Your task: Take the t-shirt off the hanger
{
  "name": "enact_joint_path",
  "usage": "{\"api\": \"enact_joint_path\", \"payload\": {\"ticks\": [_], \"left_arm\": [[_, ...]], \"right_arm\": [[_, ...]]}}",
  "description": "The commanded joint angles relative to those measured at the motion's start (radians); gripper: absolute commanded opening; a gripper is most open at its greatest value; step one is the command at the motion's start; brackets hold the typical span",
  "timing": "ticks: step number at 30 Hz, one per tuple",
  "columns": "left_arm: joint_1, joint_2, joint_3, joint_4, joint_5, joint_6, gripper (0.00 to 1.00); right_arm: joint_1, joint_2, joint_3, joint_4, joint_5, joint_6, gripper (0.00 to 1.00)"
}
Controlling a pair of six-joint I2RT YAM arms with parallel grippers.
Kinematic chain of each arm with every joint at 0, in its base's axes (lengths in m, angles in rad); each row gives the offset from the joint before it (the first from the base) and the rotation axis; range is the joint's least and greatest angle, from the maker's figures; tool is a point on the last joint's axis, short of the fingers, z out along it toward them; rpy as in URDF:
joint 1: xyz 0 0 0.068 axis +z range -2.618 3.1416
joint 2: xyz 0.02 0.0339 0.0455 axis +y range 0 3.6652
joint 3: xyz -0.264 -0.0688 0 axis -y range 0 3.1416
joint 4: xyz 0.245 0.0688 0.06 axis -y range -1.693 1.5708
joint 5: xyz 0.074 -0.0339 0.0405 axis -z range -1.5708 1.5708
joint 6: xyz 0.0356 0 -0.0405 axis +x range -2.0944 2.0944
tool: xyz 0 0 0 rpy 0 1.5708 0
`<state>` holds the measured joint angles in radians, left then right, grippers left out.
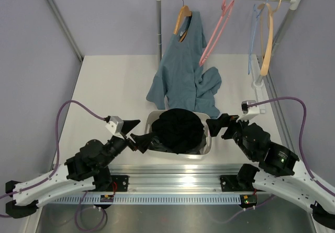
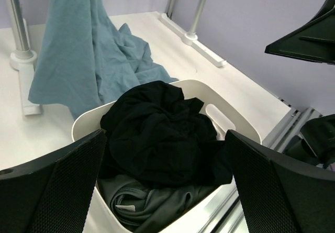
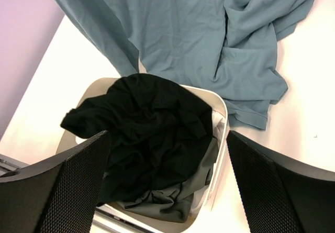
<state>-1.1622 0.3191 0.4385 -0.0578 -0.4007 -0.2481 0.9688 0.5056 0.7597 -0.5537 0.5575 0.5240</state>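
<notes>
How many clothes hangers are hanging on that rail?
4. A wooden hanger at the left carries the teal shirt, a bare pink hanger hangs centrally, and a thin blue hanger and a tan hanger hang at the right. None looks hidden.

The black t-shirt (image 2: 152, 123) lies crumpled in a white plastic bin (image 2: 230, 115), heaped on dark grey clothes (image 2: 152, 201) and rising above the rim. The left gripper (image 2: 165, 133) has its fingers spread wide, both above the bin's left side. Behind, a teal shirt (image 2: 78, 50) hangs down, its hem pooled on the white table (image 2: 172, 44) beside a rack post (image 2: 15, 23).
</notes>
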Motion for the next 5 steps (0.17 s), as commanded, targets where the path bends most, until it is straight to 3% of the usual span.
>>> {"api": "enact_joint_path", "payload": {"ticks": [1, 5], "left_arm": [[-0.004, -0.031, 0.04, 0.036, 0.042, -0.013, 0.99], [-0.002, -0.045, 0.036, 0.03, 0.025, -0.011, 0.99]], "right_arm": [[0.008, -0.051, -0.005, 0.035, 0.012, -0.019, 1.0], [0.01, -0.072, -0.033, 0.06, -0.016, -0.025, 1.0]]}}
